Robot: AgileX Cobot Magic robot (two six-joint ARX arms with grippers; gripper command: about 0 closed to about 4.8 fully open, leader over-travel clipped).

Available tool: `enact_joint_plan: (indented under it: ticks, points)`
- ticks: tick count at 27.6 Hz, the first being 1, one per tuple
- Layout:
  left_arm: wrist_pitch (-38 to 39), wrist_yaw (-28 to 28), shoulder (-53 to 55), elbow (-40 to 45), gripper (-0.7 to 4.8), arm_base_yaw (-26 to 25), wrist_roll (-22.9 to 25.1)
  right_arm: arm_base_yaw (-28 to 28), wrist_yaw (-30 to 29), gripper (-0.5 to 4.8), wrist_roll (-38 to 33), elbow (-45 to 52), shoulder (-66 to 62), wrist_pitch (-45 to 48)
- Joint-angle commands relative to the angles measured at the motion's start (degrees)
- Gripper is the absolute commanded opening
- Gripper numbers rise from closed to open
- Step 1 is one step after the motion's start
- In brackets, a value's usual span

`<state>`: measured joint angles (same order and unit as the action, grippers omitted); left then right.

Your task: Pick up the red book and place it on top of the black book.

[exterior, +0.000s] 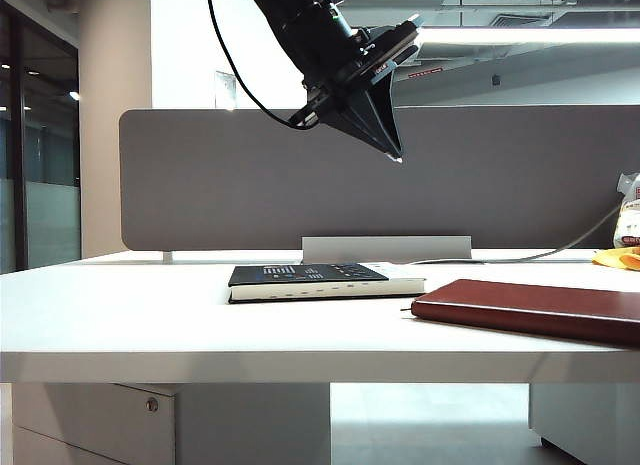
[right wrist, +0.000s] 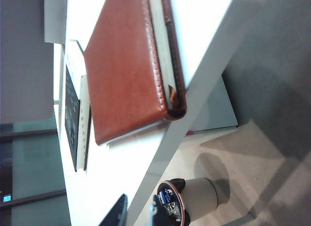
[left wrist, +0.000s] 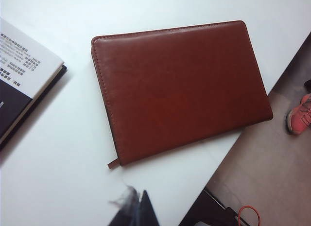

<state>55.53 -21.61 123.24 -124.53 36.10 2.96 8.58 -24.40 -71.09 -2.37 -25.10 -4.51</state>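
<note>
A thin maroon leather notebook [left wrist: 180, 90] lies flat at the white surface's [exterior: 120, 315] edge, apart from the thicker black-covered book [exterior: 310, 279]. The left claw [exterior: 385, 135] hangs high above; the right claw [right wrist: 138, 211] barely shows. The left claw is shut on nothing; the right claw is part open.

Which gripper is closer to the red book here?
Probably right. The right gripper sits low off the table edge by the red book corner; the left gripper hangs high above the table, well clear of it.
</note>
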Motion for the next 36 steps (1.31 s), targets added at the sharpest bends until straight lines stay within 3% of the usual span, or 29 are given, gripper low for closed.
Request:
enact_joint_plan:
  ticks: [1, 14, 18, 36]
  points:
    - [-0.3, 0.0, -0.4, -0.2, -0.06, 0.0, 0.1, 0.0, 0.3, 1.08, -0.1, -0.3, -4.3, 5.0]
    - [0.1, 0.0, -0.4, -0.2, -0.06, 0.0, 0.3, 0.0, -1.5, 1.64, -1.1, -0.9, -25.4, 22.8]
    - [0.2, 0.0, -0.4, -0.2, -0.06, -0.1, 0.3, 0.0, -1.5, 2.31, -1.1, -2.4, -31.3, 26.1]
    - [0.1, 0.0, -0.4, -0.2, -0.06, -0.2, 0.2, 0.0, -2.7, 2.31, -0.9, -4.3, -44.3, 35.6]
